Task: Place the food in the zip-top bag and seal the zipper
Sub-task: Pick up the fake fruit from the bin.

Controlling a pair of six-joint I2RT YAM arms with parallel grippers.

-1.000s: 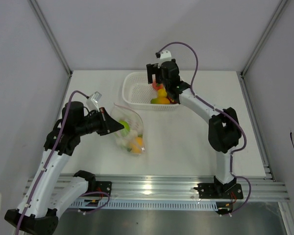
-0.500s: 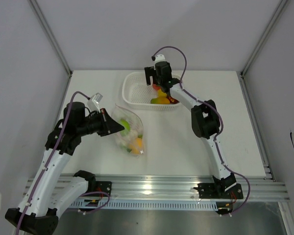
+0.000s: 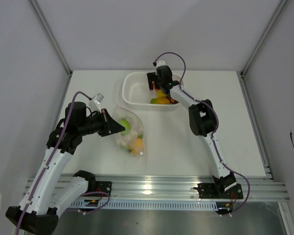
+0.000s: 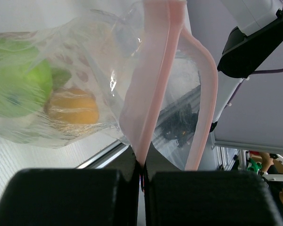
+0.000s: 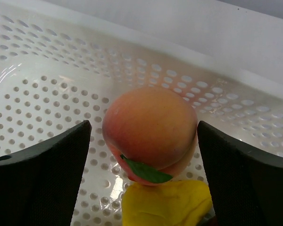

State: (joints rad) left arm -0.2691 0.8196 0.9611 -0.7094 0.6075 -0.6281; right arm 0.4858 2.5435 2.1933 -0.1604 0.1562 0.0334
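Observation:
The clear zip-top bag (image 3: 131,133) lies on the table with a green apple (image 4: 16,89) and an orange citrus (image 4: 73,107) inside. My left gripper (image 3: 117,126) is shut on one lip of the pink zipper (image 4: 151,89) and pinches it at the jaws (image 4: 142,165). The other lip (image 4: 206,89) stands apart, so the mouth gapes. My right gripper (image 3: 159,88) is down in the white basket (image 3: 132,93) and open. Its fingers (image 5: 52,169) straddle a peach (image 5: 151,129) without touching it. A yellow bell pepper lies just below the peach.
The perforated basket wall (image 5: 47,89) curves close round the right fingers. More yellow and red food (image 3: 162,101) sits at the basket's near right corner. The right arm's elbow (image 3: 201,122) hangs over the table right of the bag.
My right gripper has dropped lower into the basket and now frames the peach; its arm has folded in toward the basket. The left gripper and bag have not moved.

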